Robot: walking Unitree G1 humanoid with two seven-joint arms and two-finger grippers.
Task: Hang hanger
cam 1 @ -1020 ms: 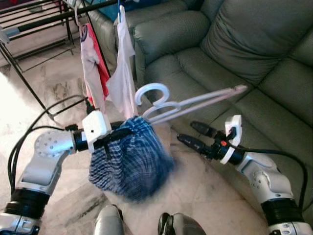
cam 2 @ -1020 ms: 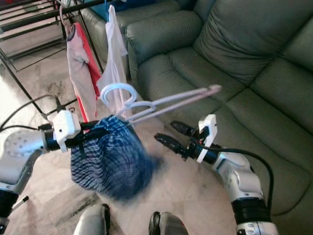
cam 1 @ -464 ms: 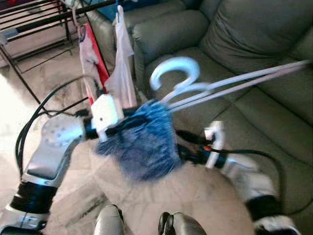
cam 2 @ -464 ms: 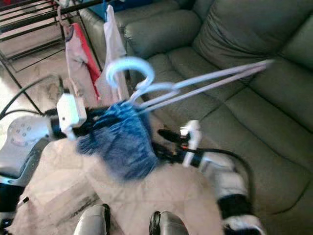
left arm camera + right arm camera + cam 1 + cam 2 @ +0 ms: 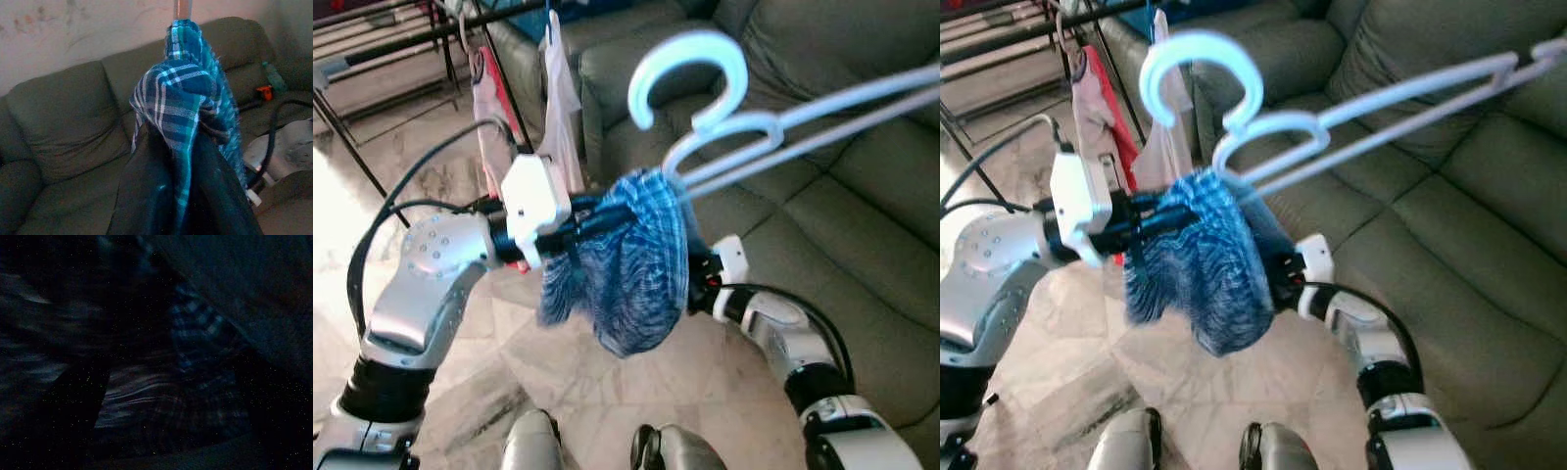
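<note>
The pale plastic hanger (image 5: 744,108) is up in the air in front of the robot, its hook (image 5: 690,73) raised and open to the left, its long bars running out to the right over the sofa (image 5: 822,147). A blue checked cloth (image 5: 626,259) is bunched over the near end of the hanger and sags below it in a loose bundle. The left gripper (image 5: 607,215) reaches in from the left and its black fingers are pressed together on that bundle where it wraps the hanger; the left wrist view shows the checked cloth (image 5: 188,112) folded right over the dark fingers (image 5: 146,196). The right gripper (image 5: 1278,274) sits just behind and below the cloth, touching or nearly touching it, and whether its fingers are spread or closed cannot be told, since the cloth hides them and the right wrist view is dark, with only faint checks of cloth (image 5: 195,333) to make out. Further off to the left stands a dark drying rack (image 5: 372,39) with a pink and red garment (image 5: 494,108) and a white garment (image 5: 563,108) hanging from its rail. Judging by this, the hanger is lifted but only partly loaded and not yet hung: the hook is well apart from the rail, so carrying it over and setting the hook on the rail remains.
</note>
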